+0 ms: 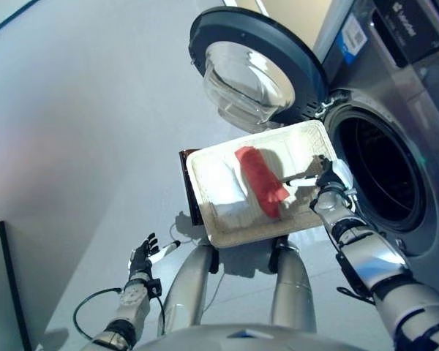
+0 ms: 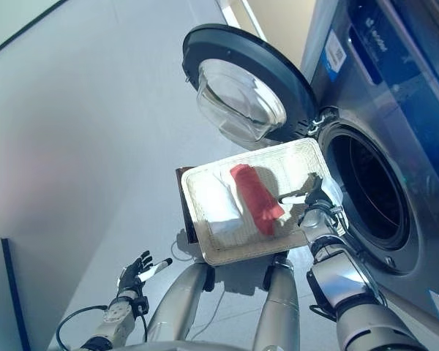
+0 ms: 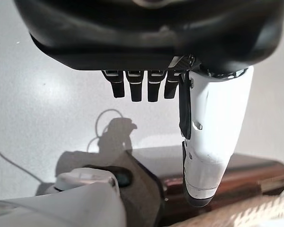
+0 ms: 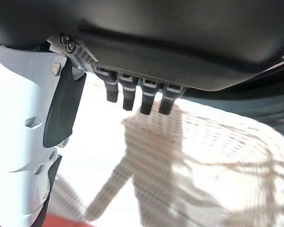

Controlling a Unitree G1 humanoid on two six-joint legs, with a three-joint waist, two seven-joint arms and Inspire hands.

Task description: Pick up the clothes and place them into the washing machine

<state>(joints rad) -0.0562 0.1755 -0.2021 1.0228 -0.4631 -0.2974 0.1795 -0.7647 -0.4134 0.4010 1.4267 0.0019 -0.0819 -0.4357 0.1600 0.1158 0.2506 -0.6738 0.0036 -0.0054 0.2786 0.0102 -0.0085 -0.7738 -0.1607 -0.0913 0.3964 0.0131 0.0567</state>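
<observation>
A grey front-loading washing machine (image 1: 395, 110) stands at the robot's right with its round, dark-rimmed glass door (image 1: 252, 69) swung wide open, so the dark drum opening (image 1: 384, 172) is exposed. Just in front of that opening sits a shallow white woven-textured rectangular tray (image 2: 296, 157), resting on a dark brown stand (image 1: 188, 186) whose edge shows along the tray's far-left side. On the tray lies a rolled red cloth (image 1: 262, 181), stretched roughly across the middle, and close by on its left side is a folded white cloth (image 1: 227, 191). The right hand (image 1: 328, 181) hovers over the tray's right part, between the red cloth and the drum opening; its fingers (image 4: 132, 94) are closed and its white-covered thumb stands out towards the red roll, holding nothing, with its shadow falling on the bare weave beneath. I cannot tell whether the thumb tip actually touches the cloth. The left hand (image 2: 137, 272) hangs low at the robot's left side, well apart from the tray, over the pale grey floor (image 1: 88, 110), its fingers spread loosely and empty. Both cloths remain on the tray, none inside the drum that I can see.
</observation>
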